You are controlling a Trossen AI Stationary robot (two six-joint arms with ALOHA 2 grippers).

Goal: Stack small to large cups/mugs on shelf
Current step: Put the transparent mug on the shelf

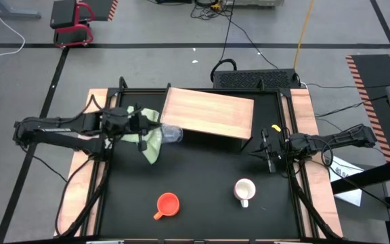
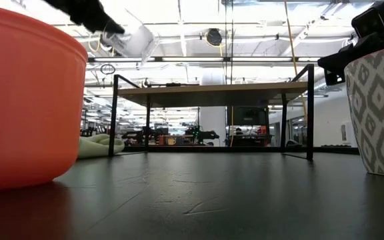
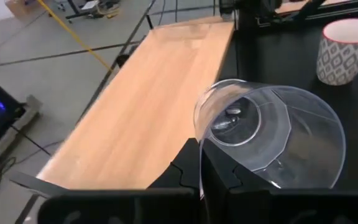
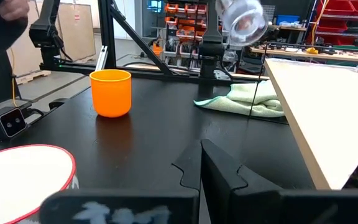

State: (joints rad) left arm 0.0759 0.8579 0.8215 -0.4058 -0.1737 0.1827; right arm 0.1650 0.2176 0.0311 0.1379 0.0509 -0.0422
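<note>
The fingers of the left gripper are pinched on the rim of the small clear glass cup, which hangs tilted in the air just beside the near-left edge of the shelf, above the light green cloth, with the left arm stretched in from the table's left side. The right gripper has its fingers pressed together on nothing, its arm reaching in low from the right, just off the shelf's right end. The orange mug and the white mug stand apart on the black tabletop near its front edge.
</note>
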